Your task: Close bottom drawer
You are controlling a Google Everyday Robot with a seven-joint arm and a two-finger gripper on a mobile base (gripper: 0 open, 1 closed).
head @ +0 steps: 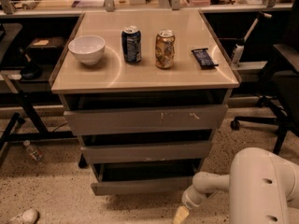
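The bottom drawer (142,186) is the lowest and narrowest of the cabinet's three grey drawers. It stands partly open, its flat front out a little past the drawer above, with a dark gap (149,171) showing above the front. My gripper (180,214) is low at the bottom edge of the view, just in front of and below the drawer's right corner. Its white wrist (201,190) sits beside that corner. I cannot see contact with the drawer front.
The mid drawer (145,151) and the scratched top drawer (145,119) also stand slightly out. On the cabinet top (140,76) are a white bowl (87,48), a blue can (131,44), a gold can (165,49) and a dark wrapper (204,58). An office chair base (261,120) is at the right. A bottle (32,150) lies on the floor.
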